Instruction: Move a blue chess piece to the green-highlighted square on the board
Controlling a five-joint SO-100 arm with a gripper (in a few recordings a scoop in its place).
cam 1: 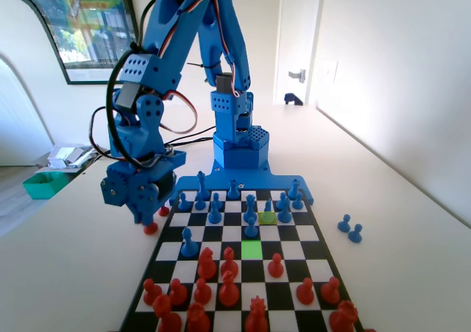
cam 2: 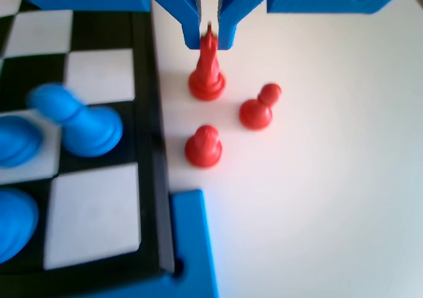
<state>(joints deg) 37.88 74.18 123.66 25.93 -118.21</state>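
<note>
Wrist view | gripper (cam 2: pixel 209 39) jaws around red piece (cam 2: pixel 207 70) | off board (cam 2: pixel 147 80)

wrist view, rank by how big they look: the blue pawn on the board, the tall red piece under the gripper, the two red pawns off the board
1. blue pawn, though it is blurred
2. tall red piece
3. the two red pawns look alike; no ranking between them

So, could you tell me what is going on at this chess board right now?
The blue arm's gripper is off the board, over the table beside its rim. Its jaws are closed on the tip of a tall red piece standing there, next to two red pawns. The green-highlighted square is empty, and no blue pawn is being handled.
</note>
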